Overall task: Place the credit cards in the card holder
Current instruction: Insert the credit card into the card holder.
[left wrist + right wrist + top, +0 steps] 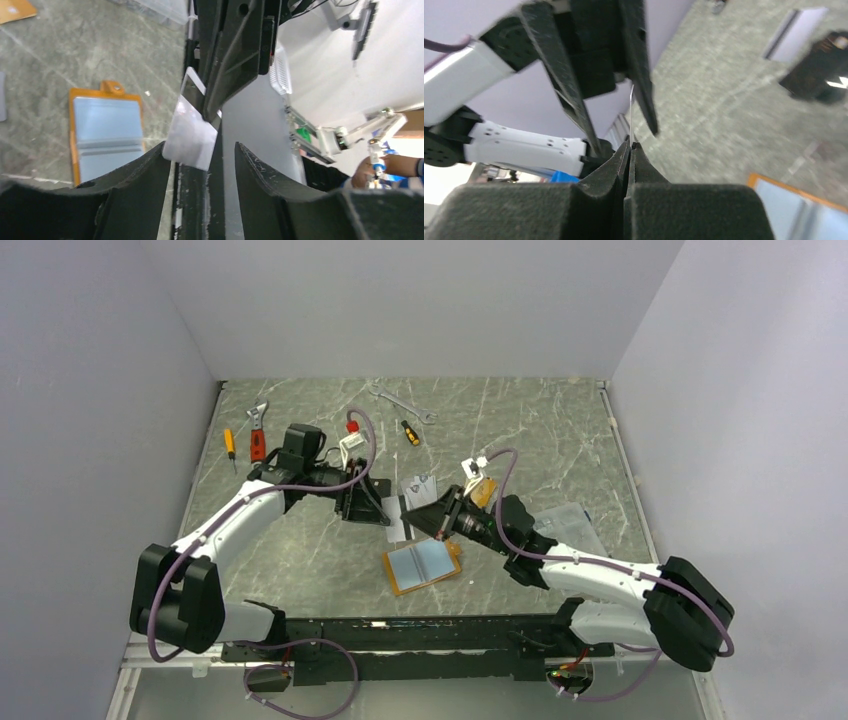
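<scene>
- Above the middle of the table (pixel 320 570), the two end effectors are found tip to tip, just beyond the card holder (pixel 422 565).
- The right end effector (pixel 630 150) is seen pressed fully together, and a silver-grey card (pixel 192 132) is pinched by one edge between its pads.
- This card is held clear of the table. From the right wrist camera it is seen edge-on, as a thin bright line rising from the fingertips.
- The left end effector (pixel 200 150) is seen parted, with one finger on either side of the same card, and nothing is clamped by it. Whether one finger touches the card cannot be told.
- The card holder is laid open and flat on the table, on the side of the end effectors nearer the arm bases. Its orange rim and small tab are shown around pale blue-grey pockets.
- A second grey card (pixel 418 485) is laid flat on the table just beyond the end effectors.
- An orange-tan card (pixel 12 10) is seen on the table at the corner of the left wrist view.
- Hand tools (pixel 258 432) are scattered along the far part of the table, and a clear plastic piece (pixel 578 525) is laid to the right.
</scene>
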`<move>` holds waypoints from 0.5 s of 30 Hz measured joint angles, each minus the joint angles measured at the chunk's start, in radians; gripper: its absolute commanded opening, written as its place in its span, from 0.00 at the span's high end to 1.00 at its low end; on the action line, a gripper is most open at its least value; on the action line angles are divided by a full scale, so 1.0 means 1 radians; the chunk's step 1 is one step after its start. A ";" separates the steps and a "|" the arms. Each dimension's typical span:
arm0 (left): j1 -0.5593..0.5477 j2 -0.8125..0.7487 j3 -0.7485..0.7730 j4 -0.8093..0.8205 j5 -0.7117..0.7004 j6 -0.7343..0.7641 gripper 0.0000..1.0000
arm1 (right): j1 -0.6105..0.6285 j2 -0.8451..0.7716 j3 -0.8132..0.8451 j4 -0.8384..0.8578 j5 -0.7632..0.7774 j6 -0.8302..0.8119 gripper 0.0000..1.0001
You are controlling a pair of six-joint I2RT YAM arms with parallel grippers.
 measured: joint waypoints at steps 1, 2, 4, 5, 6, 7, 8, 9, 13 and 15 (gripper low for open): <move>-0.002 0.002 0.000 -0.028 -0.021 0.047 0.47 | -0.006 -0.010 -0.030 -0.005 0.002 0.002 1.00; -0.004 0.007 0.000 -0.056 -0.038 0.091 0.48 | -0.011 -0.021 -0.058 -0.011 0.004 0.004 1.00; -0.015 0.024 0.003 -0.117 -0.084 0.189 0.50 | -0.019 -0.044 -0.132 -0.014 0.014 0.012 1.00; -0.037 0.037 0.003 -0.149 -0.117 0.243 0.50 | -0.022 -0.053 -0.166 -0.017 0.018 0.018 1.00; -0.054 0.048 0.003 -0.170 -0.140 0.281 0.50 | -0.023 -0.058 -0.192 -0.027 0.022 0.020 1.00; -0.074 0.057 0.000 -0.185 -0.169 0.320 0.50 | -0.026 -0.060 -0.213 -0.034 0.024 0.022 1.00; -0.097 0.061 -0.006 -0.192 -0.202 0.356 0.50 | -0.029 -0.060 -0.231 -0.041 0.028 0.024 1.00; -0.117 0.061 -0.015 -0.194 -0.230 0.382 0.51 | -0.033 -0.059 -0.245 -0.049 0.030 0.028 1.00; -0.204 0.049 -0.063 -0.191 -0.368 0.475 0.55 | -0.053 -0.042 -0.278 -0.043 0.029 0.043 1.00; -0.251 0.048 -0.074 -0.190 -0.444 0.519 0.55 | -0.063 -0.018 -0.286 -0.035 0.029 0.050 1.00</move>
